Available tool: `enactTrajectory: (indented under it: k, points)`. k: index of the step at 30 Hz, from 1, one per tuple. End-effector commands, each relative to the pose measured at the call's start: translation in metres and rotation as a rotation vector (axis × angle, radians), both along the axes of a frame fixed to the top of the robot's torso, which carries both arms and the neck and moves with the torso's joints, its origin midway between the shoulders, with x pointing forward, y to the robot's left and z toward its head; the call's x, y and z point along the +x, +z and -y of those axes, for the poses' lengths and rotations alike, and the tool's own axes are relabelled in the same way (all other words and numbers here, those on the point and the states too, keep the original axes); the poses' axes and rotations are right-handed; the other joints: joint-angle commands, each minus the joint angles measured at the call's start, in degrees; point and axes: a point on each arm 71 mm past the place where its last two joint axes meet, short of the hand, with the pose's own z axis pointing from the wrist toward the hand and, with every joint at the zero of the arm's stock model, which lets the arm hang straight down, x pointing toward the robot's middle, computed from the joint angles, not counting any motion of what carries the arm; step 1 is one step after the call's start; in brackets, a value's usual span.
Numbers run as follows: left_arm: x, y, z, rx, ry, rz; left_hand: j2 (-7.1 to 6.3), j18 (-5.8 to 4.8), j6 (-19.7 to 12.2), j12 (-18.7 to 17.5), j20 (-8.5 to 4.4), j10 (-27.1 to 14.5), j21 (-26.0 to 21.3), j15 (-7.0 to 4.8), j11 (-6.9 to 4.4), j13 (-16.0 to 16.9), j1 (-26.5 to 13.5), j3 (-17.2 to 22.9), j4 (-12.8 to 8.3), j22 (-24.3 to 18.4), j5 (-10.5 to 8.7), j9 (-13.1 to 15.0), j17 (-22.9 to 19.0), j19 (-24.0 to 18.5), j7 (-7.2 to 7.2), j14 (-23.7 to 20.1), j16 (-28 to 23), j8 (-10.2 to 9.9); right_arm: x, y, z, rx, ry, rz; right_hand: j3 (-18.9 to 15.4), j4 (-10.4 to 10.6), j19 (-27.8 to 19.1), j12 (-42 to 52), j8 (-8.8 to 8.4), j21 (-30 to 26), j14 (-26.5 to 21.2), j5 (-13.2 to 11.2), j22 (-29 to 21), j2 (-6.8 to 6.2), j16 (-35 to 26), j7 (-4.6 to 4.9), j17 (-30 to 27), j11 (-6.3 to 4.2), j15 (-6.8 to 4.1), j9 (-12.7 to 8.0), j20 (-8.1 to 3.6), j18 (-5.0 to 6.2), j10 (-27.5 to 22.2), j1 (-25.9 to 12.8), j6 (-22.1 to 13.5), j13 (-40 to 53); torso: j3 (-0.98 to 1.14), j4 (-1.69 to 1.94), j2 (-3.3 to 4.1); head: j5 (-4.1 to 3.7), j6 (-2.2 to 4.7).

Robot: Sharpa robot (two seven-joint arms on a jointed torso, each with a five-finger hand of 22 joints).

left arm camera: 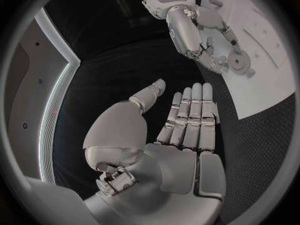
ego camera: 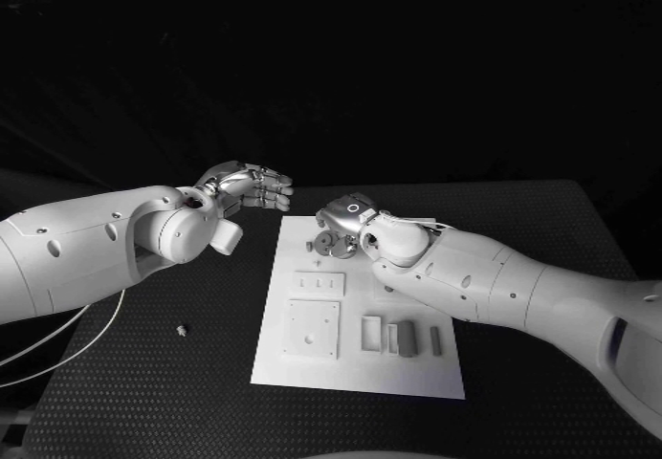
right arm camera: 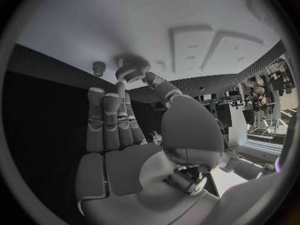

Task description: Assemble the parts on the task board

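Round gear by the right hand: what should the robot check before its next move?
1. Left hand empty, fingers apart: ok.
2. Left hand off the white board, beside its far corner: ok.
3. Right hand at the round gear: ok.
4. Right fingers really gripping the gear: cannot tell; the tips are at its rim.
5. Small blocks lying free at the board's near end: ok.
6. Tiny loose piece lies on the table, off the board: probably not ok.

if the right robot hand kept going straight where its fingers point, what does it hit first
Probably the round toothed gear part at the far end of the white task board; the right robot hand has its fingertips reaching it already, though contact is unclear.
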Motion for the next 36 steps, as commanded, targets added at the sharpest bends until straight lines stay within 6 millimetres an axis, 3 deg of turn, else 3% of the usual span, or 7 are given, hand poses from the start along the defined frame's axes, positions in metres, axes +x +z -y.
enactTrajectory:
  k: [1, 2, 13, 30, 36]
  points:
    - [-0.0009, 0.0017, 0.0022, -0.004, -0.012, 0.006, -0.28, 0.87, -0.24, -0.19, -0.03, 0.38, -0.37, 0.27, 0.20, -0.05, -0.31, -0.26, 0.12, 0.08, 0.21, 0.10, 0.09, 0.53, 1.31, 0.29, -0.21, -0.19, -0.0011, -0.0008, -0.0020, -0.010, 0.021, -0.008, -0.18, -0.01, 0.20, 7.61, 0.37, 0.76, 0.23, -0.09, 1.21, 0.07, 0.96, -0.47, 0.52, -0.63, -0.94, -0.04, -0.44, 3.37, -2.87, 0.38, 0.07, 8.65, -0.01, 0.08, 0.07, 0.09, -0.11]
    - [-0.0007, 0.0017, 0.0022, -0.004, -0.011, 0.006, -0.28, 0.87, -0.24, -0.20, -0.03, 0.38, -0.38, 0.27, 0.20, -0.05, -0.31, -0.26, 0.12, 0.09, 0.21, 0.10, 0.09, 0.53, 1.31, 0.29, -0.22, -0.19, -0.0011, -0.0011, -0.0022, -0.013, 0.021, -0.011, -0.08, 0.01, 0.23, 11.56, 0.44, 1.24, 0.04, -0.07, 1.23, -0.01, 1.52, -0.53, 0.85, -1.09, -1.21, -0.04, -0.65, 3.37, -5.08, 0.25, 0.03, 12.38, -0.03, 0.09, 0.09, 0.14, -0.11]
    - [-0.0008, 0.0020, 0.0031, -0.005, -0.012, 0.007, -0.30, 0.87, -0.25, -0.21, -0.03, 0.39, -0.39, 0.27, 0.21, -0.05, -0.34, -0.27, 0.13, 0.09, 0.21, 0.10, 0.10, 0.53, 1.32, 0.29, -0.23, -0.20, -0.0011, -0.0027, -0.0049, -0.019, 0.018, -0.026, 0.62, -0.03, 0.76, 36.11, 0.78, 6.30, -0.20, -0.10, 1.22, -0.28, 9.32, -0.85, 6.16, -4.12, -4.04, 0.23, -2.14, 3.37, -7.60, -0.45, -1.05, 24.35, 0.05, -0.03, 0.00, 0.46, -0.33]
    - [0.0015, 0.0037, 0.0069, -0.003, -0.015, 0.013, -0.32, 0.87, -0.25, -0.23, -0.03, 0.40, -0.41, 0.28, 0.20, -0.06, -0.37, -0.28, 0.14, 0.10, 0.21, 0.11, 0.11, 0.54, 1.32, 0.29, -0.25, -0.21, 0.0027, -0.0076, -0.0050, -0.061, 0.000, -0.066, 0.43, -0.22, 1.58, 45.51, 0.93, 8.54, 0.96, -0.12, 1.20, 0.81, 13.24, -0.80, 8.97, -4.24, -4.17, 0.18, -2.95, 3.37, -7.27, -0.95, -1.02, 24.05, 0.06, -0.08, 0.00, 0.49, -0.42]
    - [0.0031, 0.0030, 0.0104, -0.003, -0.021, 0.012, -0.28, 0.87, -0.25, -0.24, -0.03, 0.40, -0.41, 0.28, 0.21, -0.06, -0.39, -0.28, 0.16, 0.11, 0.21, 0.11, 0.11, 0.55, 1.32, 0.29, -0.25, -0.21, 0.0037, -0.0079, -0.0042, -0.055, -0.004, -0.071, 0.42, -0.04, 1.83, 47.25, 0.55, 9.13, 1.27, -0.10, 1.19, 1.05, 13.93, -0.79, 9.51, -4.25, -4.15, -0.10, -3.17, 3.37, -7.10, -1.24, -1.61, 23.97, -0.02, -0.19, 0.16, 0.30, -0.34]
